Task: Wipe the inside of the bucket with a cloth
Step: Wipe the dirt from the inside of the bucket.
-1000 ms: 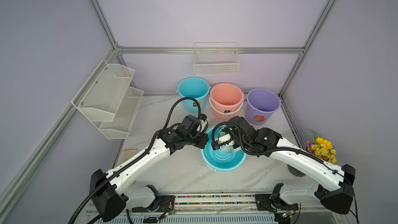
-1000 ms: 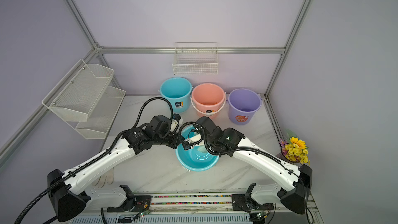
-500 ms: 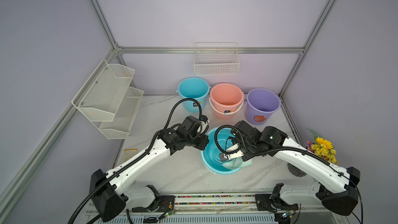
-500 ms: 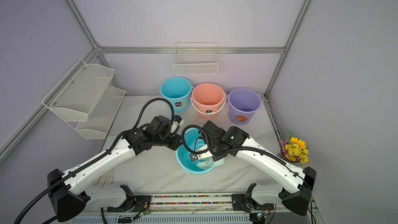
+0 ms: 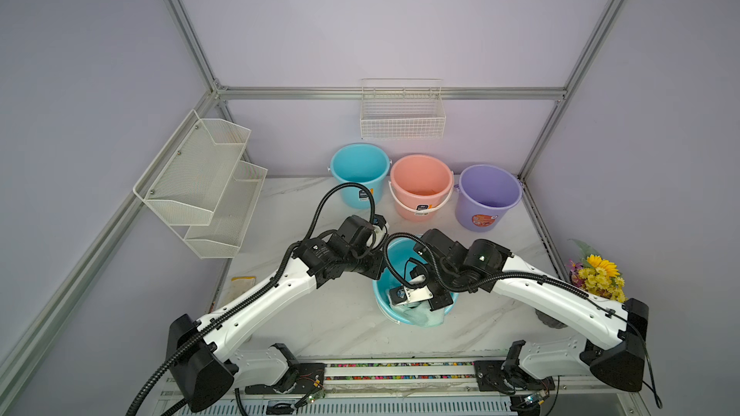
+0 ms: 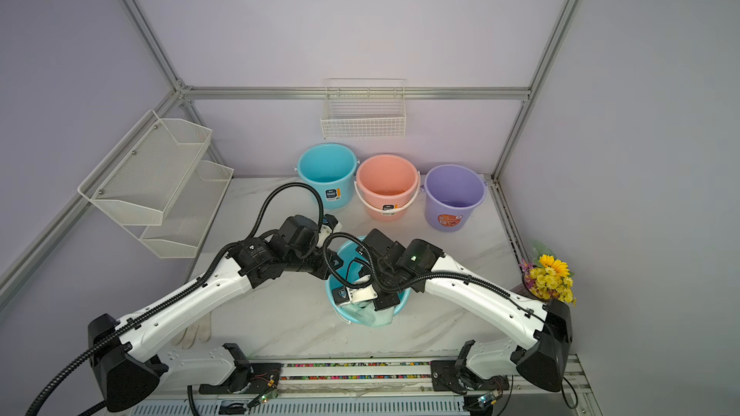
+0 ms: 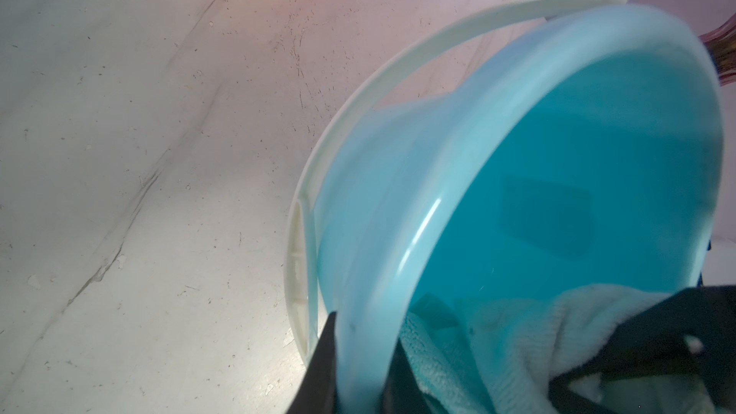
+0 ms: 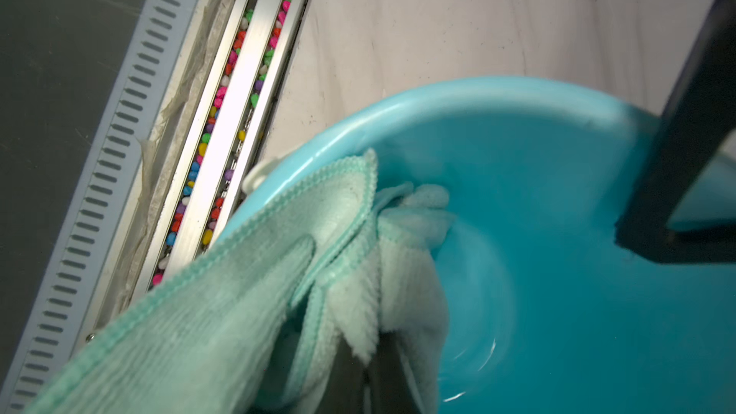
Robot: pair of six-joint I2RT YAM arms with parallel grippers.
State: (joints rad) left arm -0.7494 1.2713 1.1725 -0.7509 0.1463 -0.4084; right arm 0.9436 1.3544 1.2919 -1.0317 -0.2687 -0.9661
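**Cloth at the bucket's near rim**

Clamped shut in the right end effector (image 8: 360, 376): a pale mint-green microfibre cloth (image 8: 223, 312), bunched against the inner wall of a turquoise plastic bucket (image 8: 557, 193), one fold draped out over the rim toward the robot's base. Pinched narrowly in the left end effector (image 7: 362, 372): that bucket's rim, one finger inside, one outside. Underneath, a white marbled desk (image 5: 340, 326).

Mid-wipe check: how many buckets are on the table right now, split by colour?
Blue: 2, the back blue bucket and the front blue bucket with the cloth draped over its rim
Pink: 1, the pink bucket
Purple: 1, the purple bucket
Total: 4
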